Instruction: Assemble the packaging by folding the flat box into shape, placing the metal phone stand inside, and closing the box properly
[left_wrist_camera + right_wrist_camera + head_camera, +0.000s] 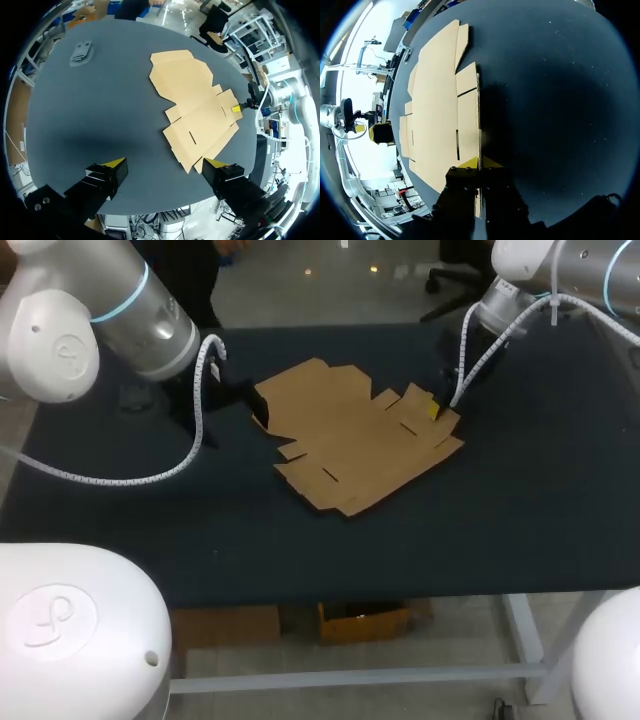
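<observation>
The flat brown cardboard box [355, 435] lies unfolded mid-table. My right gripper [434, 408] is at its right edge, shut on a flap. In the right wrist view the flap's thin edge [479, 115] runs upright between the closed yellow tips of that gripper [480, 162]. My left gripper [165, 164] is open and holds nothing, raised off the table by the box's left edge [256, 408], with the box [197, 110] ahead of it. The grey metal phone stand [81, 51] lies flat on the table, far beyond the left gripper and apart from the box.
A dark tabletop [520, 510] surrounds the box, with bare surface in front of and to the right of it. My left arm's white cable [200, 410] hangs over the table beside the box. The table's front edge [400, 595] is well clear of the cardboard.
</observation>
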Available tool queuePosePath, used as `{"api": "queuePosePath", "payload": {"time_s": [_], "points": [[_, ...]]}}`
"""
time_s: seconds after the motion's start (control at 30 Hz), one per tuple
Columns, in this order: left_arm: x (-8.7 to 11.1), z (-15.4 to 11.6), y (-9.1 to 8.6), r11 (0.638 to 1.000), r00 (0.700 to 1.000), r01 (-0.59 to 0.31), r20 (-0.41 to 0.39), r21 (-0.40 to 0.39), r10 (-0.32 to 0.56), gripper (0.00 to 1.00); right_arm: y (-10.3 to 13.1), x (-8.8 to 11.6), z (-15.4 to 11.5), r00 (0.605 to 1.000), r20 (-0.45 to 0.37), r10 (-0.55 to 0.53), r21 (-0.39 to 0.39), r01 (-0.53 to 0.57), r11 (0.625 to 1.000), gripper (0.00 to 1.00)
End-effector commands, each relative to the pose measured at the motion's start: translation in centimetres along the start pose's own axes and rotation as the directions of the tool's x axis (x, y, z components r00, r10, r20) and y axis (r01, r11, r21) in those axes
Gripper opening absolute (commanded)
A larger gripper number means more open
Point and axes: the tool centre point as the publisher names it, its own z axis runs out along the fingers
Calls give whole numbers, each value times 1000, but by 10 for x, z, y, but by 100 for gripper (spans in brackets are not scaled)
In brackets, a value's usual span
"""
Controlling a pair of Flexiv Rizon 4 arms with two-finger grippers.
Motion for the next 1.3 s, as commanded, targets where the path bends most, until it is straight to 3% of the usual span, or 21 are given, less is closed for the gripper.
{"api": "queuePosePath", "payload": {"time_s": [0.03,0.47,1.0,1.1,1.13,1.17,1.3], "points": [[-1,1,2,1000,1000,3,1,3,-3,100,-13,3,-2,1000,0,20,-63,-20,998,0],[-7,1,5,998,999,53,2,-36,-53,100,-52,29,8,994,-63,92,-272,-106,956,0],[-17,-2,7,997,997,70,-9,-39,-70,100,-81,45,27,977,-106,183,-388,-210,898,0],[-18,-1,8,997,997,73,-9,-39,-74,100,-84,51,27,977,-101,188,-395,-212,894,46],[-19,-1,8,996,997,74,-9,-39,-75,100,-85,52,27,977,-111,183,-392,-212,895,84],[-19,-1,8,996,997,75,-10,-39,-75,100,-87,53,26,977,-112,182,-392,-212,895,100],[-20,-1,9,996,997,76,-10,-40,-76,100,-88,49,16,976,-101,194,-377,-218,900,100]]}}
